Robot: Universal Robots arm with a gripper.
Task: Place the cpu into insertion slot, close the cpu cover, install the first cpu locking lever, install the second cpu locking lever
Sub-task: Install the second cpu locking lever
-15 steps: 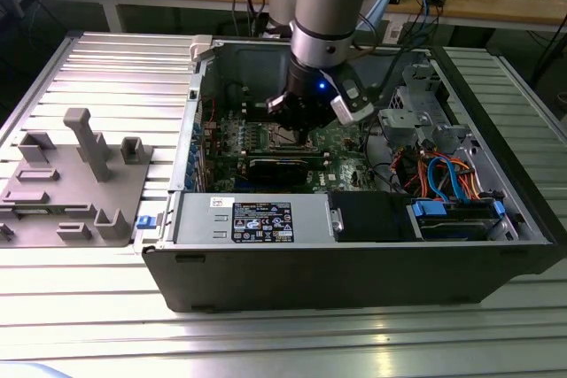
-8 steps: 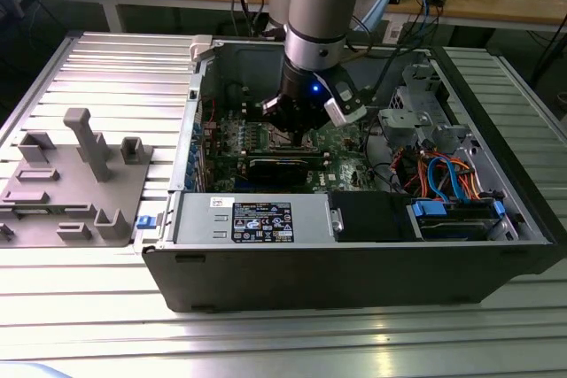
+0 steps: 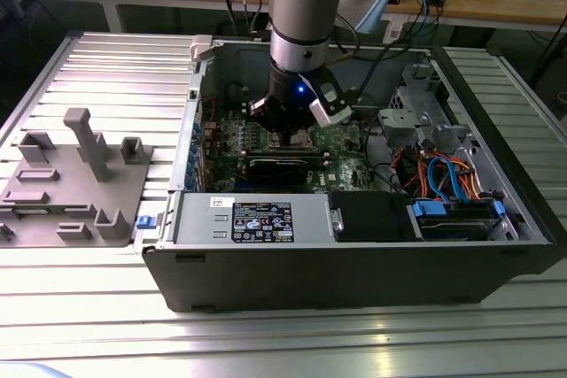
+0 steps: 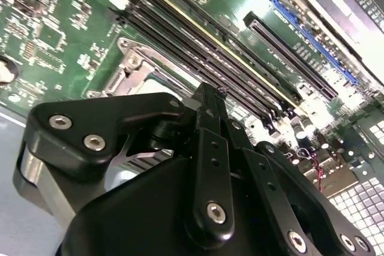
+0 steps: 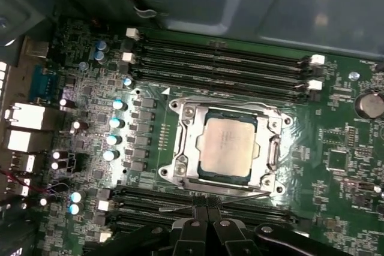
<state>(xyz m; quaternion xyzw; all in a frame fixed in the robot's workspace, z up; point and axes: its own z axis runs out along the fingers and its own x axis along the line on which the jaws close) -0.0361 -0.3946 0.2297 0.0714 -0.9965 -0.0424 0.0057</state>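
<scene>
Exterior view: the arm [image 3: 306, 6] reaches straight down into the open computer case [image 3: 354, 254] on the slatted metal counter [image 3: 115, 68], its end effector [image 3: 292, 126] low over the motherboard [image 3: 341, 161]; in the first wrist view the end effector's fingertips [image 5: 204, 215] are pressed together with nothing between them, just beside the socket's edge over the memory slots [image 5: 222, 58]; the cpu [image 5: 229, 145] lies in the insertion slot [image 5: 273, 155], with the cpu cover [image 5: 195, 119] closed around it.
</scene>
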